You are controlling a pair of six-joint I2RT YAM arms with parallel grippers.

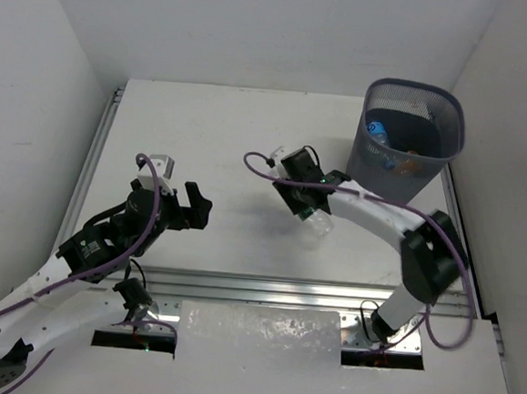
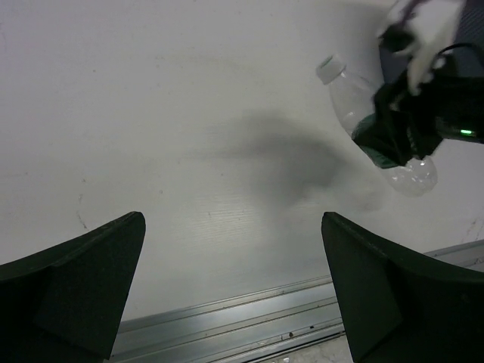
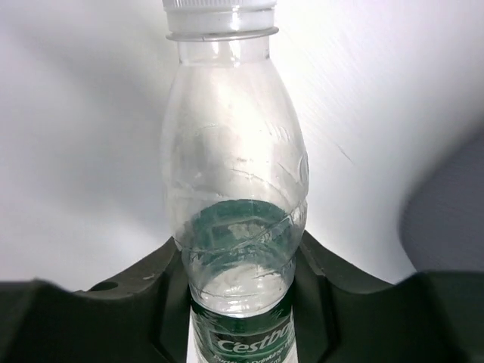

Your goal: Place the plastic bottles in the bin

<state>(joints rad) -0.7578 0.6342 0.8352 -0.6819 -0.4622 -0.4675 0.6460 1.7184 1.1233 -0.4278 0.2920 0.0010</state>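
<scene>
While the right end effector (image 1: 311,199) pinches the clear green-labelled bottle (image 3: 234,189) on the bench (image 1: 205,128) near the mesh bin (image 1: 368,164) and the left end effector (image 2: 234,287) hangs spread, this looks like the grab, and next it needs lifting over the rim.

The right gripper (image 1: 304,198) sits over a clear bottle (image 1: 319,225) on the white surface (image 1: 223,125), the bottle's ends poking out on either side of it. Just right of this gripper stands the mesh bin (image 1: 379,174), a blue-labelled bottle (image 1: 377,130) inside. Well to its left, the left gripper (image 1: 201,206) hangs with jaws spread, holding nothing
</scene>
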